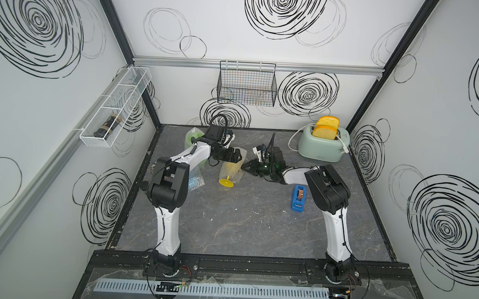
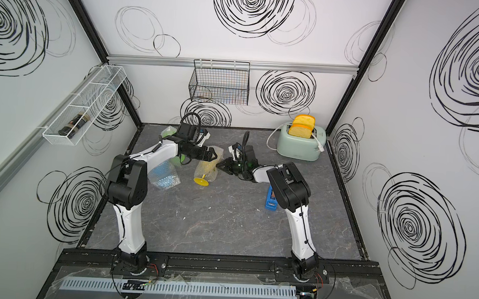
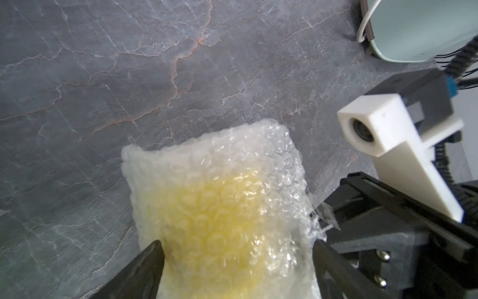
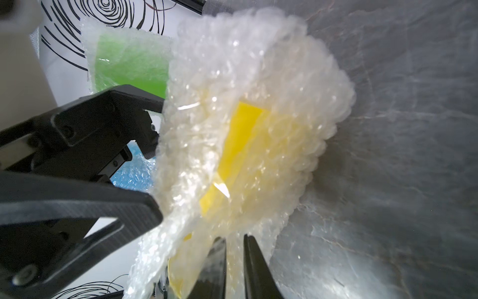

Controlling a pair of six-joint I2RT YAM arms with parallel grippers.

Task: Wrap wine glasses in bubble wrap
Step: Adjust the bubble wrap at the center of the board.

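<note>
Your left gripper (image 3: pixel 236 247) straddles, jaws wide, the yellow goblet (image 1: pixel 226 182) lying on the table (image 1: pixel 242 226), bowl swathed in cloudy bubble wrap (image 1: pixel 233 169) and foot bare, while your right gripper (image 4: pixel 234 243) pinches that wrap's edge.

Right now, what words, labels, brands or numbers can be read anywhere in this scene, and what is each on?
No text here is legible.
Small mark low on the toaster front: too small to read.
Label on the bottle in the white basket: blurred, unreadable.
On the tape dispenser: no lettering visible.
</note>
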